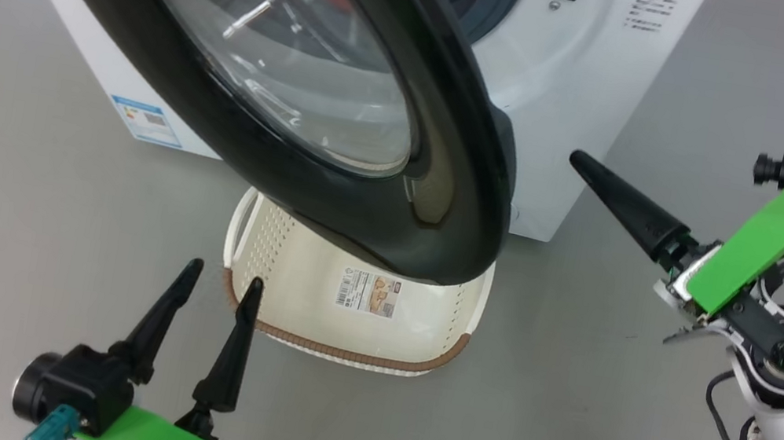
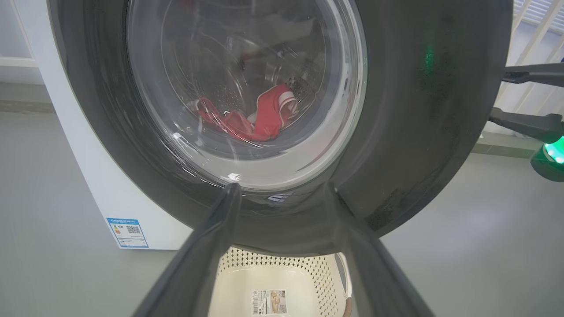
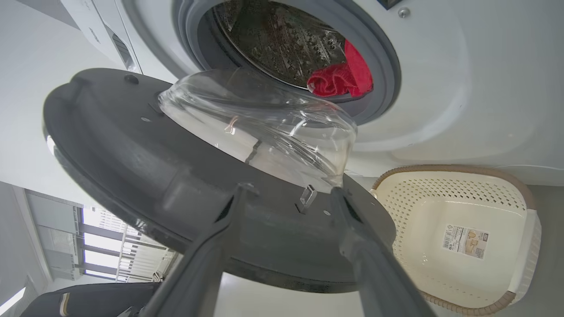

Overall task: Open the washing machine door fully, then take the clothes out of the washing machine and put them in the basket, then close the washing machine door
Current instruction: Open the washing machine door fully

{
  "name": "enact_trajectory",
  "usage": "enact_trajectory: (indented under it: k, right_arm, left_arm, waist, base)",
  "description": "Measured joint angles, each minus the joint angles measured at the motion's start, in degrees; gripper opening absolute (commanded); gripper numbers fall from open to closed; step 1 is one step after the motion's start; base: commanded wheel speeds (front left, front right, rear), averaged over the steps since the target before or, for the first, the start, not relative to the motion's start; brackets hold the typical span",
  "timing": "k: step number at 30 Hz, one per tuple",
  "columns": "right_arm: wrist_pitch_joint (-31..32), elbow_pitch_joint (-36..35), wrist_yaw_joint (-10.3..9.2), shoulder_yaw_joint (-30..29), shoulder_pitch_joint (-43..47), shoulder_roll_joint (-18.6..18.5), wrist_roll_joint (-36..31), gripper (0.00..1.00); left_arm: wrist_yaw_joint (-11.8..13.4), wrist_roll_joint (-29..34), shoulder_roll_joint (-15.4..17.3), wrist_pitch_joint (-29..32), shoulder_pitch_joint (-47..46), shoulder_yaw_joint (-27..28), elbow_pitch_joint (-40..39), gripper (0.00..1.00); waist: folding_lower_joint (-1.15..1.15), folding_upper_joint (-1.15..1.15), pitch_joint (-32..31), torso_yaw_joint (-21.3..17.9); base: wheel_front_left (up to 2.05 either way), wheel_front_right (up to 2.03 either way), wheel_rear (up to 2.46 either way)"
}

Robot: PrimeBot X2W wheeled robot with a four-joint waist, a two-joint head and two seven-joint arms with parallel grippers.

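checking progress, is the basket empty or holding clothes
Empty: the basket shows its bare bottom and label; the red clothes lie inside the washing machine.

- Your head camera looks down from above, close over the washing machine door [image 1: 446,181], with the basket [image 1: 285,290] on the floor [image 1: 4,203] beneath it.
- Your left wrist camera sits low and faces the door's outer side at close range.
- Your right wrist camera faces the door's inner side, close, rolled so the door lies nearly flat.
- All three share the door and basket.
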Motion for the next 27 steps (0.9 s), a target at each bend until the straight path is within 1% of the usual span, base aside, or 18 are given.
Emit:
enact_trajectory:
  k: [8, 13, 16, 22, 27]
  right_arm:
    - [-3.5, -0.3, 0.00, -1.7, 7.0, -0.1, 0.0, 1.00]
    - [-5.5, -0.5, 0.00, -1.8, 12.3, -0.4, 0.0, 1.00]
    - [-7.7, -0.6, -0.01, -1.8, 14.5, -0.9, -1.1, 1.00]
    - [-14.9, -0.5, 0.00, -1.4, 17.6, -2.1, -4.9, 1.00]
    - [-22.5, 0.4, 0.00, 1.9, 19.3, -4.2, -9.3, 1.00]
  left_arm:
    - [-0.5, 0.1, 0.0, 0.0, 1.4, 2.0, 0.1, 1.00]
    - [-0.6, 0.2, 0.0, 0.0, 2.5, 3.3, 0.2, 1.00]
    - [-0.6, 0.5, 0.0, 0.0, 2.9, 3.8, 0.2, 1.00]
    - [-0.6, 0.5, 0.0, 0.0, 3.0, 5.2, 0.5, 1.00]
    - [-0.6, 0.5, 0.0, 0.0, 3.2, 5.5, 0.8, 1.00]
  waist:
    - [0.00, 0.00, -1.5, -1.9]
    - [0.00, 0.00, -2.1, -3.1]
    - [0.00, 0.00, -2.3, -3.9]
    - [0.00, 0.00, -2.9, -5.5]
    - [0.00, 0.00, -3.4, -6.4]
  base:
    - [0.00, 0.00, 0.00]
    - [0.00, 0.00, 0.00]
    - [0.00, 0.00, 0.00]
    - [0.00, 0.00, 0.00]
    - [0.00, 0.00, 0.00]
